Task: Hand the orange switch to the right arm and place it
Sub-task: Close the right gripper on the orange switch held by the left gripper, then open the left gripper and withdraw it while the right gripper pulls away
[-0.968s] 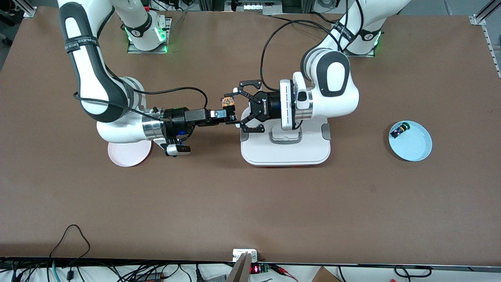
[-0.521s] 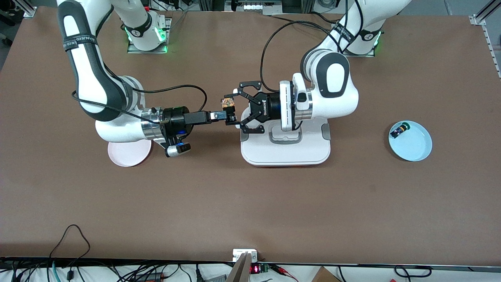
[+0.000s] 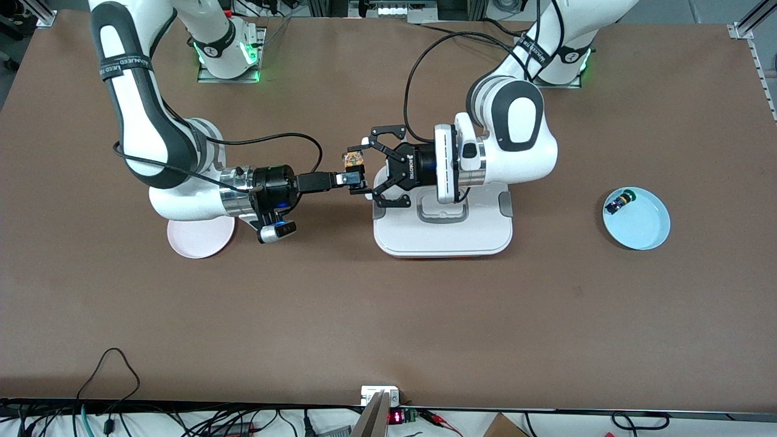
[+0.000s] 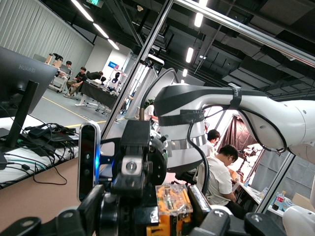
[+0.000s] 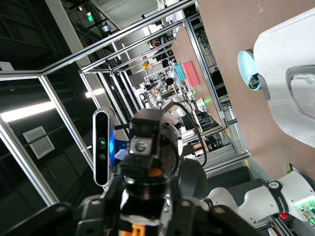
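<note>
Held the orange switch (image 3: 353, 159) in midair just off the white tray's (image 3: 443, 233) edge, left gripper (image 3: 364, 162) clamped on it and right gripper (image 3: 357, 179) closing on it.

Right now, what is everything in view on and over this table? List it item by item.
orange switch: one, orange and black, in the air between both grippers, over the table beside the white tray.
green switch: one, black with green cap, on the blue plate.
blue plate: one, light blue, toward the left arm's end.
pink plate: one, pale pink, toward the right arm's end, partly under the right arm.
white tray: one, white, mid-table under the left arm's wrist.
left gripper: shut on the orange switch.
right gripper: closing on the orange switch.
</note>
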### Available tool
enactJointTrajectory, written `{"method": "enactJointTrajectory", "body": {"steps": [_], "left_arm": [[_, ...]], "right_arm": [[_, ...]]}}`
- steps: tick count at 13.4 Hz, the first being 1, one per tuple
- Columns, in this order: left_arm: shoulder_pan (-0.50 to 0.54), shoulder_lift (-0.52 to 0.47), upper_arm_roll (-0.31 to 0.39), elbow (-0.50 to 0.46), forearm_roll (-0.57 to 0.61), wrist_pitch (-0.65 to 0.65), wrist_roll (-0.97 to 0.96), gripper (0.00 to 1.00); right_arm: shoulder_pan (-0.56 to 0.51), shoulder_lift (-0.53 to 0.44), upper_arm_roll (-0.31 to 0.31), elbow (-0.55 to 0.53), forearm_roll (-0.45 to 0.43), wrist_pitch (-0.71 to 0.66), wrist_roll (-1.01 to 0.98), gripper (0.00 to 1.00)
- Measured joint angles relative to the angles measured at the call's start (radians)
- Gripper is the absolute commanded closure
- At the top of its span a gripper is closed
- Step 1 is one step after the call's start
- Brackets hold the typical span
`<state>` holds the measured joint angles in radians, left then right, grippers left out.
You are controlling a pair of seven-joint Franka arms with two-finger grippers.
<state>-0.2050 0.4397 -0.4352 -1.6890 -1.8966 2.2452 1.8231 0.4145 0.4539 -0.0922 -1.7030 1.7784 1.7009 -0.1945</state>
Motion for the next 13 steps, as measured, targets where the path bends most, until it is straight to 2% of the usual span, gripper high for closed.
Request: {"method": "enactJointTrajectory", "body": {"steps": [3,4,5,6,11,13], "left_arm": [[0.000,0.000,0.000,0.000,0.000,0.000,0.004,0.99],[0.000,0.000,0.000,0.000,0.000,0.000,0.006,0.94],[-0.001,0.000,0.000,0.000,0.000,0.000,0.007,0.82],[-0.001,0.000,0.000,0.000,0.000,0.000,0.007,0.01],[0.002,0.000,0.004,0.002,-0.029,0.002,-0.016,0.00],[0.046,-0.015,0.018,0.004,-0.023,0.007,-0.016,0.00]], "right_arm": [[0.000,0.000,0.000,0.000,0.000,-0.001,-0.018,0.81],[0.000,0.000,0.000,0.000,0.000,-0.002,-0.023,0.81],[0.000,0.000,0.000,0.000,0.000,-0.002,-0.025,0.81],[0.000,0.000,0.000,0.000,0.000,-0.002,-0.027,0.81],[0.001,-0.001,0.000,0.000,0.000,-0.005,-0.078,0.81],[-0.001,0.000,-0.001,0.001,0.003,0.002,-0.087,0.81]]}}
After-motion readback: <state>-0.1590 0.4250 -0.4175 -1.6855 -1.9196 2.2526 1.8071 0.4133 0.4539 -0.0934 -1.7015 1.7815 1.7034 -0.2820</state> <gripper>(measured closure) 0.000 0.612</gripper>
